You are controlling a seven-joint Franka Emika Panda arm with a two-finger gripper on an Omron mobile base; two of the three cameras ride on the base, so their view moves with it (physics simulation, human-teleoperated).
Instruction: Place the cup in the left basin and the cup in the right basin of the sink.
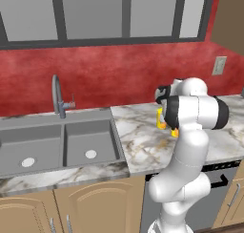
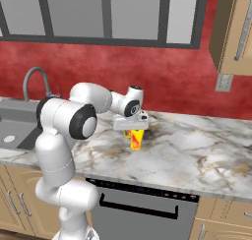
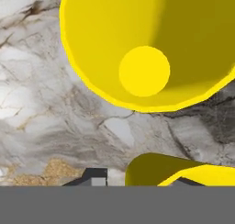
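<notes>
Your gripper (image 2: 134,134) hangs just above the marble counter (image 2: 197,145), pointing straight down, and the yellow cup (image 2: 136,138) stands upright right under it. In the right base view the cup's upper part disappears between the fingers and its lower part tapers down to the counter below the hand. A second yellow shape with red on it (image 2: 128,134) shows just left of that cup, partly hidden by the hand; you cannot tell what it is. From the hand view you look straight down into a yellow cup (image 3: 151,48), its round inner floor bright at the middle, while a second curved yellow rim (image 3: 183,170) sits at the bottom edge beside a dark fingertip (image 3: 92,177). The jaws stand narrowed around yellow rim, but the pictures do not settle whether they are clamped on it, so take the grip as uncertain. In the left base view the arm's own elbow covers most of the cup (image 1: 161,120), leaving a yellow sliver on the counter. The sink (image 1: 57,118) lies well apart, far to the left along the same counter, with the left basin (image 1: 19,148) and the right basin (image 1: 97,136) split by a thin divider, each with a pale round drain. The curved tap (image 1: 57,96) rises behind them against the red wall (image 1: 119,74). Between cup and sink there is bare marble.
</notes>
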